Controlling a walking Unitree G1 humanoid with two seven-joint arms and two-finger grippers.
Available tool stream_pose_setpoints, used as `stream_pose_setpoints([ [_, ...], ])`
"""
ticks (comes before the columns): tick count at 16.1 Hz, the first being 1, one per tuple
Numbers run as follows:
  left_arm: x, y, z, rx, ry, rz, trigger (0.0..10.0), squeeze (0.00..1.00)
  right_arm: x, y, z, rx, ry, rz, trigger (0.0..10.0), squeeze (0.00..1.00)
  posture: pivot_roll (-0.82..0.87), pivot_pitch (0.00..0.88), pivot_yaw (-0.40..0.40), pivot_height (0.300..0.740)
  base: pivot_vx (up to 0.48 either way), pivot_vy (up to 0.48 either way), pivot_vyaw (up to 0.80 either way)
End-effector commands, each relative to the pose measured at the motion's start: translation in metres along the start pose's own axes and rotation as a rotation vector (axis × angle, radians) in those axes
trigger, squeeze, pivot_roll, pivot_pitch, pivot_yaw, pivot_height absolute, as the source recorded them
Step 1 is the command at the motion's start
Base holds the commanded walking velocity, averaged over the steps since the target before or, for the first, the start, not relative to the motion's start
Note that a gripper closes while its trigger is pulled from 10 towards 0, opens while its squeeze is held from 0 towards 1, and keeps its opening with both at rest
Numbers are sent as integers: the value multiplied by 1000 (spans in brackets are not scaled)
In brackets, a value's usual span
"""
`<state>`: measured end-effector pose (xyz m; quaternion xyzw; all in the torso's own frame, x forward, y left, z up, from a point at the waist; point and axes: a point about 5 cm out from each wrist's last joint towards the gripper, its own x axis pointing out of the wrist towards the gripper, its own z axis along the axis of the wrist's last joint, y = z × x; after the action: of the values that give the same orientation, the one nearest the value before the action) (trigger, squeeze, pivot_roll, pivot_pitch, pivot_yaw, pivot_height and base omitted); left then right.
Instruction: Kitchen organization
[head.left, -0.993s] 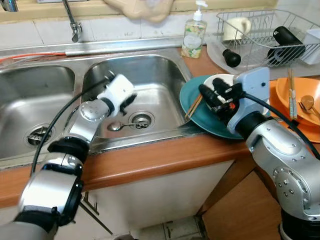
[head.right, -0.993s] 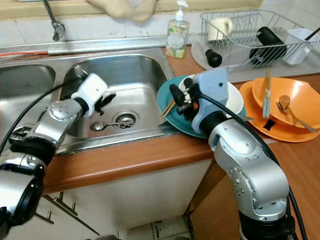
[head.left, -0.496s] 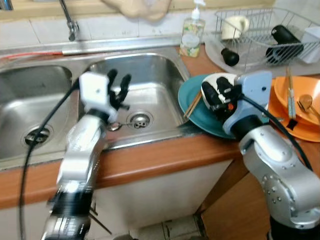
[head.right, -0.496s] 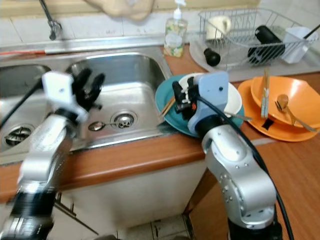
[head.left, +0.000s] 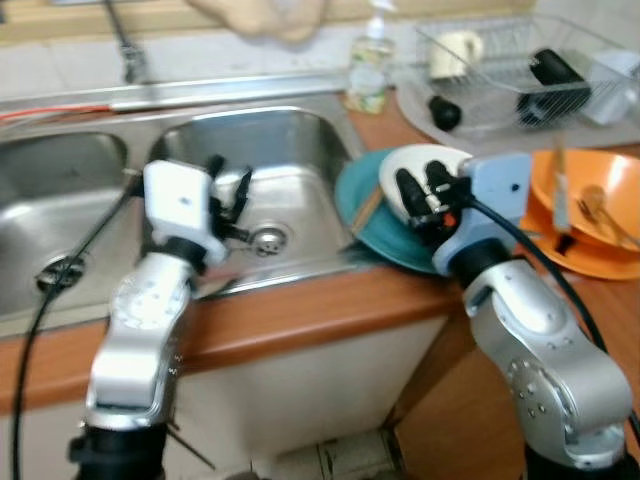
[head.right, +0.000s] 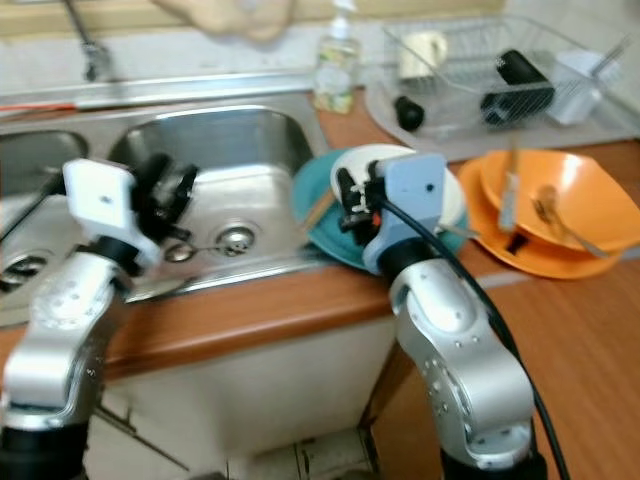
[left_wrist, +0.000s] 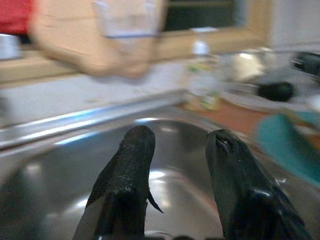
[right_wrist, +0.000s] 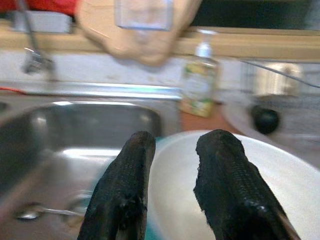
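The left claw hangs over the right sink basin, fingers parted and holding nothing — a spoon lies near the drain. The right claw hovers over the white bowl on the teal plate at the counter edge — fingers apart, empty.

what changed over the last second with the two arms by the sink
The left gripper rose out of the right sink basin and now hovers above it, fingers pointing forward, open and empty. The right gripper stayed open over the white bowl on the teal plate. The spoon stayed by the drain.
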<state>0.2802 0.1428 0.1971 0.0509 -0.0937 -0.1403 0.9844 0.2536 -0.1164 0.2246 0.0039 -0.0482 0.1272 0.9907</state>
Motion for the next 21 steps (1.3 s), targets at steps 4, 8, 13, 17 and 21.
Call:
stream_pose_setpoints([
  [4,-1,0,4,-22,12,9,10000,0,-2,0,2,36,-16,-21,10000,0,-123,0,34,740,0,239,-400],
  [8,-2,-3,3,-43,24,35,10000,0,-3,1,7,17,-50,-8,10000,0,-125,0,30,740,0,-360,-309],
  [13,-5,-6,2,-32,34,37,10000,0,-3,3,8,-4,-45,23,10000,0,-123,0,24,740,0,0,0],
  [17,-5,-5,1,-56,37,58,10000,0,-4,0,9,-7,-50,2,10000,0,-125,0,27,740,0,-71,0],
  [21,-7,-6,3,-56,24,37,10000,0,-7,-1,8,-4,-45,-8,10000,0,-126,0,27,740,63,0,0],
])
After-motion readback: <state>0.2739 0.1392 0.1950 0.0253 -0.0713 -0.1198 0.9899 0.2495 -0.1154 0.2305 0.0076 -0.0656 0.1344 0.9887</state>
